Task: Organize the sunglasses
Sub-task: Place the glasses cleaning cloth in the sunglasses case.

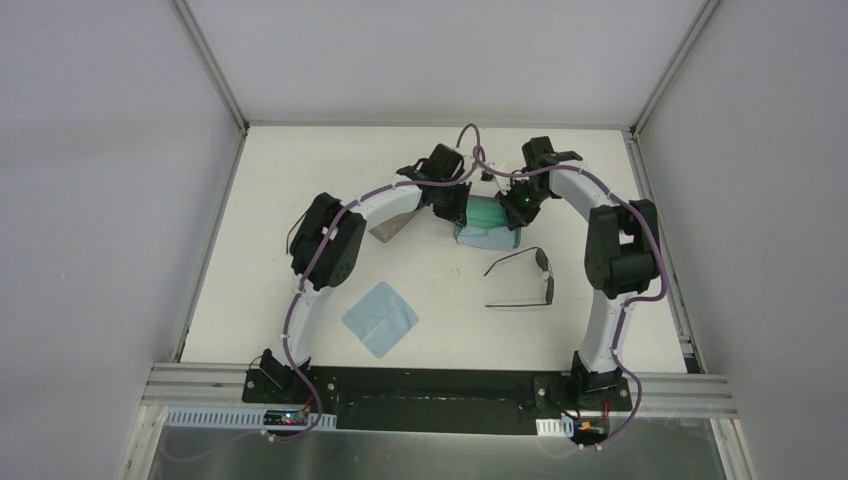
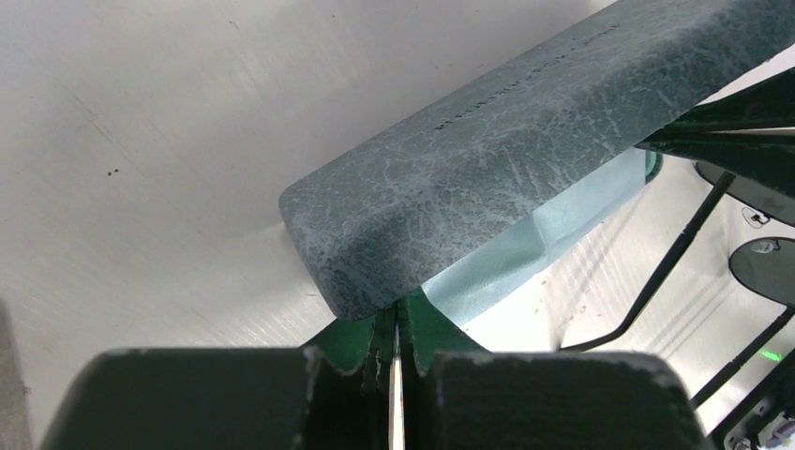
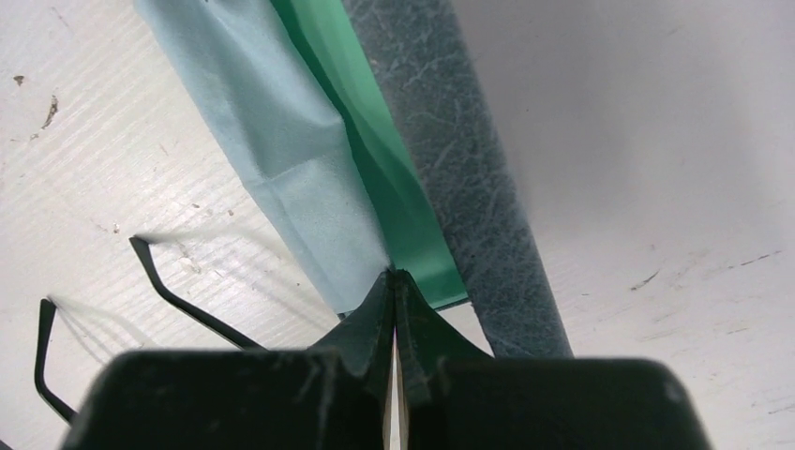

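Left gripper (image 2: 396, 328) and right gripper (image 3: 394, 286) both pinched shut on blue case (image 1: 489, 216) rim. We judge case-opening step; next, sunglasses (image 1: 527, 279) need folding, sliding inside.

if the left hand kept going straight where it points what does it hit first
The case, whose near end sits right at the tips of the shut left hand, with a cloth poking out beneath. Depth is unclear; they may already touch.
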Robot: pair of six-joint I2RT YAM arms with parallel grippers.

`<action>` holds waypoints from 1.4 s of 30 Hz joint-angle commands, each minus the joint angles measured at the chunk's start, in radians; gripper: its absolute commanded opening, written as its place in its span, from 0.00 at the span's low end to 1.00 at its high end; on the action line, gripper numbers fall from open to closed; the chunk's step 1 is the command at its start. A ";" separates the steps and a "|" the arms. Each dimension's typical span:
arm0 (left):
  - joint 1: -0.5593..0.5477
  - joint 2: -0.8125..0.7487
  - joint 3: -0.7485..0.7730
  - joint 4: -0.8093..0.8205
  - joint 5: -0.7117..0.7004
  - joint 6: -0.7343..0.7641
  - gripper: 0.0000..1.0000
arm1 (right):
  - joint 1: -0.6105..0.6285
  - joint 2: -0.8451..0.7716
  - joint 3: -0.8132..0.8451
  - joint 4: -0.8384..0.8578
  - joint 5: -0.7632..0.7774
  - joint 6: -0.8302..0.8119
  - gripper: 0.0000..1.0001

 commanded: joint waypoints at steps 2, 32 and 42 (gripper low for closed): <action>-0.030 -0.076 0.061 0.050 -0.037 0.056 0.00 | 0.008 -0.037 0.029 0.036 0.058 0.026 0.00; -0.032 -0.029 0.105 0.050 -0.113 0.073 0.00 | 0.015 0.009 0.050 0.098 0.116 0.072 0.00; -0.035 -0.018 0.110 0.050 -0.121 0.076 0.00 | 0.026 0.015 0.046 0.097 0.122 0.076 0.00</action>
